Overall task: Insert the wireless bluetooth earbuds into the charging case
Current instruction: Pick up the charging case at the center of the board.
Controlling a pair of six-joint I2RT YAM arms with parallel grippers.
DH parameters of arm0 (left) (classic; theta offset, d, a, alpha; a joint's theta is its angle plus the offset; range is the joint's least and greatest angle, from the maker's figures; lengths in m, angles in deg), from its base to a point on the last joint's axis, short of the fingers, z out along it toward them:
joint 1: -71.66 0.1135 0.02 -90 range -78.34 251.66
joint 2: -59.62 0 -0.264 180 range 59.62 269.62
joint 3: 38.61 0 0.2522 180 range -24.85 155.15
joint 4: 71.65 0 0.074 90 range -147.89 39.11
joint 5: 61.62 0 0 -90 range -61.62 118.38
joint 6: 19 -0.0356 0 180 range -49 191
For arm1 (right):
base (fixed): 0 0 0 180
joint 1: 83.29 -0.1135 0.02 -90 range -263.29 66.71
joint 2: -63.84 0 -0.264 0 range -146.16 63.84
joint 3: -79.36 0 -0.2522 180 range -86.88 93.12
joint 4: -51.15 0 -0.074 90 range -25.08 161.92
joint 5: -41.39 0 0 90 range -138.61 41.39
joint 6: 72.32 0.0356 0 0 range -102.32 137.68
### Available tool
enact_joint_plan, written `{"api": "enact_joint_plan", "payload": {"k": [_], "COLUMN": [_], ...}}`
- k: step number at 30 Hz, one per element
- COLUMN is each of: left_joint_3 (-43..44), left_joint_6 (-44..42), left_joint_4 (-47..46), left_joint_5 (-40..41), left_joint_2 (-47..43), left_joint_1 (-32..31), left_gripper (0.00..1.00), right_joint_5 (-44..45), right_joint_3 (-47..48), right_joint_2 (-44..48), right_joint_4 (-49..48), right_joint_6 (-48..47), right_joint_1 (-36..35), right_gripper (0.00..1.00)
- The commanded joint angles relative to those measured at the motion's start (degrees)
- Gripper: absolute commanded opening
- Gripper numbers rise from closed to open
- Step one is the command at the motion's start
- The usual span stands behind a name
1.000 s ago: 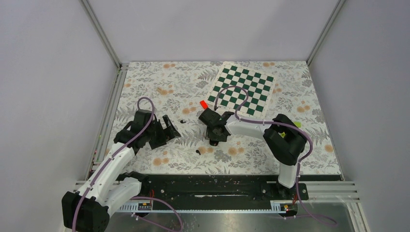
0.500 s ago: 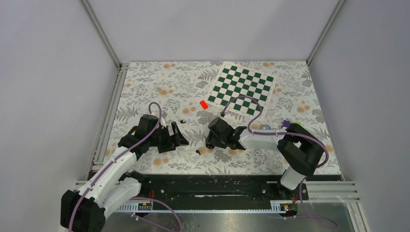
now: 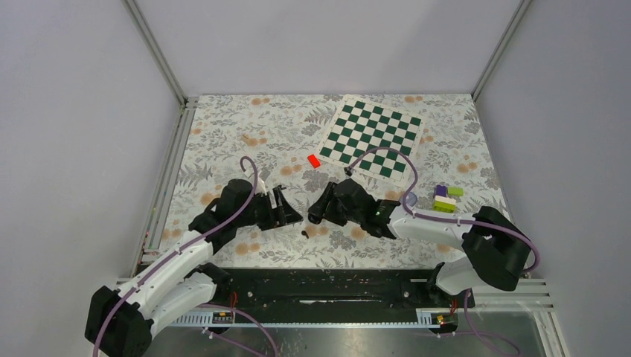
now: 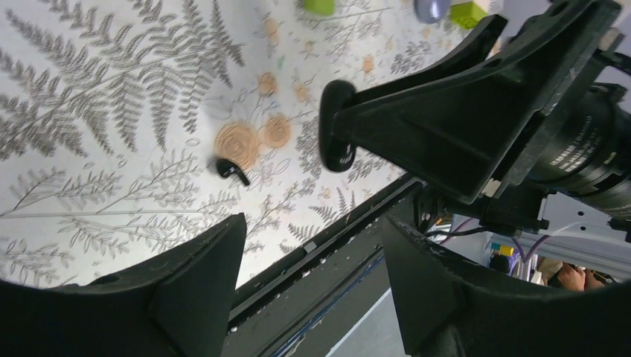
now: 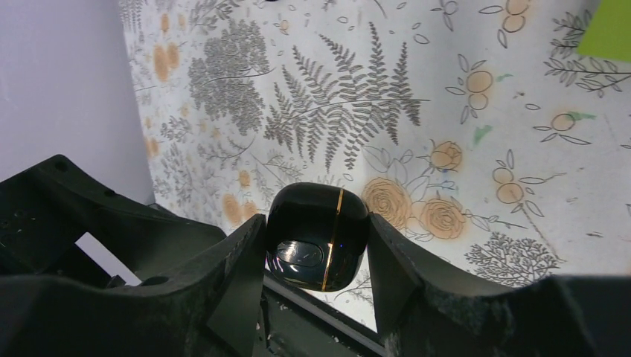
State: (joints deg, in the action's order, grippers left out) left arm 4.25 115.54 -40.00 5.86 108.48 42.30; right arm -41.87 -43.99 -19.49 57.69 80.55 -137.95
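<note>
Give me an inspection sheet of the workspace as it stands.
Surface: floral-print table cloth, flat, with a green-and-white chequered board.
Job's things: glossy black rounded charging case, looks closed; one tiny black earbud loose on the cloth; second not made out.
Clutter: small red block; purple and lime-green blocks.
Grippers: left gripper open, empty; right gripper shut on the case.
Cables: purple cables looped over both arms.
Surroundings: plain pale walls.

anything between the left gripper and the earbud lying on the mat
Nothing visible. The earbud lies on bare mat ahead of the open left gripper; the right gripper, shut on the charging case, is off to the side.
</note>
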Motion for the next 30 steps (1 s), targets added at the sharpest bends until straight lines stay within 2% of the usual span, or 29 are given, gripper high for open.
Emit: {"api": "enact_joint_plan", "payload": {"k": [1, 8, 14, 24, 30], "left_joint_3": [0.1, -1.1, -7.8, -5.8, -4.1], "left_joint_6": [0.9, 2.2, 7.3, 6.2, 6.2], "left_joint_4": [-8.7, -13.1, -25.0, -26.4, -26.8], "left_joint_5": [-0.3, 1.8, 2.8, 1.9, 2.4], "left_joint_2": [-0.8, 2.1, -0.2, 5.2, 8.4], "left_joint_1": [-1.6, -4.3, -4.4, -4.6, -4.6], "left_gripper": [0.67, 0.60, 0.57, 0.56, 0.45], "right_joint_5": [-1.1, -2.4, -3.1, -4.9, -6.6], "right_joint_3": [0.1, 2.3, 1.3, -0.3, 0.2], "right_joint_2": [2.3, 2.2, 2.0, 1.8, 0.0], "right_joint_4": [-3.6, -3.3, -5.5, -8.7, -10.4], "right_joint_6": [1.8, 1.6, 6.1, 8.4, 8.5], "right_joint_1": [-0.5, -0.5, -0.4, -0.3, -0.3], "right_gripper": [0.43, 0.43, 0.42, 0.41, 0.41]}}
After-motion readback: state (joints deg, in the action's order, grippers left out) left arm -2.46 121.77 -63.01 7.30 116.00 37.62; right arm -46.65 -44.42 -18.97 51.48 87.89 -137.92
